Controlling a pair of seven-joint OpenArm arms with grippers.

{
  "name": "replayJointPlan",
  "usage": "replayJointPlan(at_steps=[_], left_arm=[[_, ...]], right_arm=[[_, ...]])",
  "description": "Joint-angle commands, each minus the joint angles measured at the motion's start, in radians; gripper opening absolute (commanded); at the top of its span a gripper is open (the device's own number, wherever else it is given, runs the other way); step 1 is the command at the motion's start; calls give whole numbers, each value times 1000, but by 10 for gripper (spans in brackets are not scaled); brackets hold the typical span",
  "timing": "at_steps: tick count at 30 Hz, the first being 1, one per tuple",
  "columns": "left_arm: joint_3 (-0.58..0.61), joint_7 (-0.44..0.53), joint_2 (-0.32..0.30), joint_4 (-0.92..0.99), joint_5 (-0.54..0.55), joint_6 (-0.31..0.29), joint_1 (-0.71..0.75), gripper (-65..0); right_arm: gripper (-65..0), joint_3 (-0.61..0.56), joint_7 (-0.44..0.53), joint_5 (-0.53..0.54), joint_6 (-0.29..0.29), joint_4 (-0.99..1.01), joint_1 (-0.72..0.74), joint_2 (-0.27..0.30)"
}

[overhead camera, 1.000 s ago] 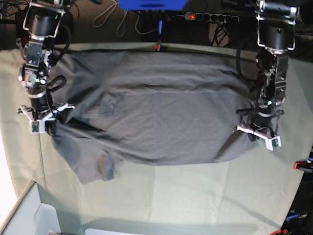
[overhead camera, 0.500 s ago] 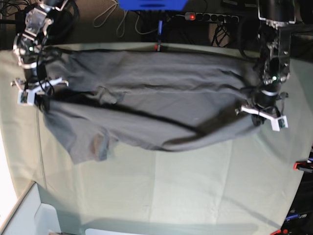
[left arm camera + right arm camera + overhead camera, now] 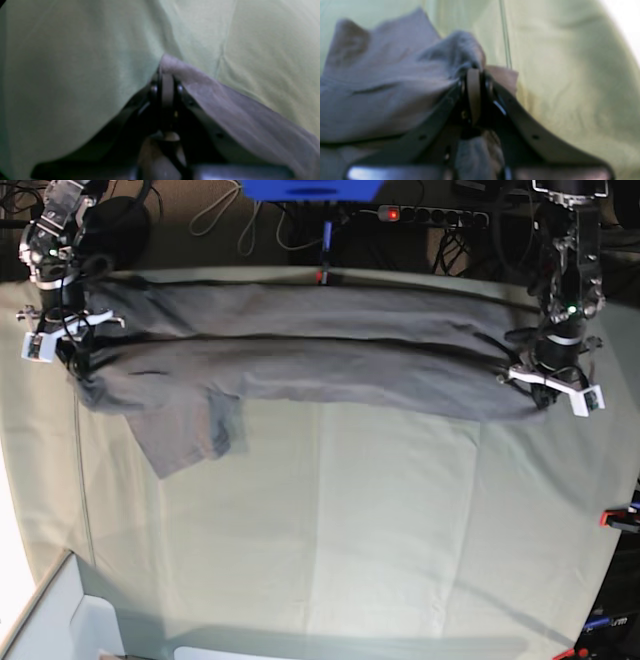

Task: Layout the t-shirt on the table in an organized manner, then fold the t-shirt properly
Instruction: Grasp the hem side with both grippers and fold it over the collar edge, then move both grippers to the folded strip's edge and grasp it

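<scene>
The grey t-shirt (image 3: 300,355) lies stretched in a long band across the far half of the table (image 3: 350,520), folded lengthwise, with one sleeve (image 3: 190,435) drooping onto the cloth at the left. My left gripper (image 3: 545,395) is shut on the t-shirt's right end; the left wrist view shows grey fabric (image 3: 225,110) pinched at the closed tips (image 3: 166,75). My right gripper (image 3: 68,360) is shut on the left end, and the right wrist view shows bunched t-shirt (image 3: 395,87) clamped at its tips (image 3: 473,72).
Red-orange clamps (image 3: 620,518) sit at the table's right edge and one (image 3: 321,277) at the far edge. A power strip (image 3: 430,216) and cables lie behind the table. A white box (image 3: 60,620) stands at the near left corner.
Both grippers have risen and pulled toward the far edge, drawing the t-shirt's near part over its far part. The near hem has lifted away; only the sleeve still trails.
</scene>
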State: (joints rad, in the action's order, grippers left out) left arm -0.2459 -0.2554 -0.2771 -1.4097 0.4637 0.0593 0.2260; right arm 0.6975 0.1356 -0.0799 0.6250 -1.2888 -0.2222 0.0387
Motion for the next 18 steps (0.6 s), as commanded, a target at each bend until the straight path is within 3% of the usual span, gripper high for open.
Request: replayJointPlan(at_steps=[1,4,7,14,18], left_arm=[[0,18,-14,-10,-1,-2,-6,-650],[7,17,-12,-9,0,-2,8,-648],[30,17,-17,-16,0,-2,20,-616],[20,17,-15,-38,0,-2,66,-404],[-14,17,-15,-101,0,-2,80,-329]], right_arm=[[-650,1,32,15,12,-4,4,14],[-650,0,26,13,16,19,4,17],[-648,1,25,12,62,22,4,17],[-413,3,32,18,73,-22,-27,16],[-360,3,31,19,73,-102,-44,7]])
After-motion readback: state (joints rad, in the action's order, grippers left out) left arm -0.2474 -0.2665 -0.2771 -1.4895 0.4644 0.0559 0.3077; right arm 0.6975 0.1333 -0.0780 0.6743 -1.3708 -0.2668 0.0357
